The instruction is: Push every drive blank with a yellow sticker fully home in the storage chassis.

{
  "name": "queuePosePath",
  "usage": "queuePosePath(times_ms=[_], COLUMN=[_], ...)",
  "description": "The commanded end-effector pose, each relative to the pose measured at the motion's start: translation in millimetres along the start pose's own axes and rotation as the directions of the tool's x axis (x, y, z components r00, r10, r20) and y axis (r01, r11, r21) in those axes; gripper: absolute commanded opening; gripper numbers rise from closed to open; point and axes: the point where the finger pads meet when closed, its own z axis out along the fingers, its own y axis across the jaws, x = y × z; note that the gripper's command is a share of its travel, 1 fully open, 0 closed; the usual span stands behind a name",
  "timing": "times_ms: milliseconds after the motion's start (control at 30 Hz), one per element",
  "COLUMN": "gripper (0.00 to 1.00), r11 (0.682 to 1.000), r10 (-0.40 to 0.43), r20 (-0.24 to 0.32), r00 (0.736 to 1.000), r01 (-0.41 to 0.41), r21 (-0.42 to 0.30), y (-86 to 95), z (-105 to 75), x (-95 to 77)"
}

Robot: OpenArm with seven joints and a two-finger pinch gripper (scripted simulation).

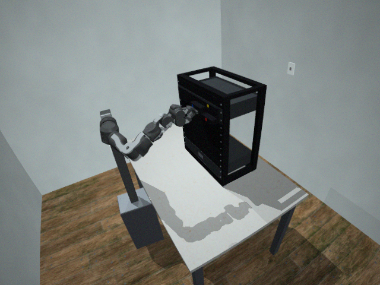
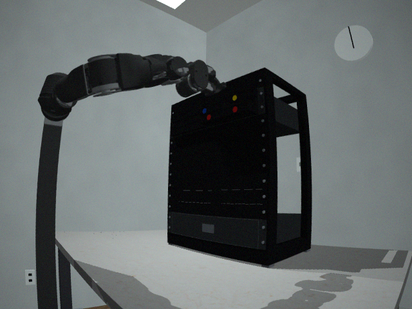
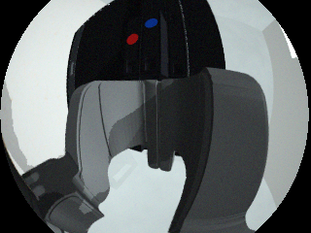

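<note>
The black rack [image 1: 260, 122] [image 2: 304, 166] stands on the white table [image 1: 190, 196] [image 2: 186, 266]. Its storage chassis sits near the top of the front. Four stickers show there in the exterior view: a yellow sticker [image 1: 207, 105] [image 2: 234, 97] at the upper right, a red sticker [image 1: 205, 119] [image 2: 234, 109] below it, a blue sticker [image 1: 192, 104] [image 2: 204, 111] [image 3: 151, 23] to the left, and a second red sticker [image 2: 208, 116] [image 3: 132, 39] beside the blue one. My gripper [image 1: 193, 113] [image 2: 217, 87] [image 3: 164, 126] is shut and empty. It hangs just in front of the chassis, left of the yellow sticker, facing the blue and red pair.
The arm reaches from its post [image 1: 124, 171] [image 2: 44, 199] at the table's left edge. A grey panel [image 1: 200, 156] [image 2: 216, 229] closes the rack's bottom front. The rack's right side is open, with shelves inside. Walls stand close behind the rack.
</note>
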Motion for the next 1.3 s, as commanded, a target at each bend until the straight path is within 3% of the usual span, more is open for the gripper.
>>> queuePosePath(times_ms=[0, 167, 667, 967, 1267], gripper=[0.0, 0.0, 0.0, 0.0, 0.0], r11=[1.0, 1.0, 1.0, 1.0, 1.0], r10=[0.022, 0.022, 0.022, 0.022, 0.022], r20=[0.013, 0.013, 0.013, 0.014, 0.014], r00=[1.0, 1.0, 1.0, 1.0, 1.0], r01=[-0.022, -0.022, -0.022, -0.021, -0.022], r21=[-0.002, -0.003, -0.003, -0.003, -0.003], y=[1.1, 1.1, 0.9, 0.3, -0.9], z=[-5.7, -19.6, -28.7, -51.4, -93.6], x=[-3.0, -2.9, -3.2, -4.3, -6.5])
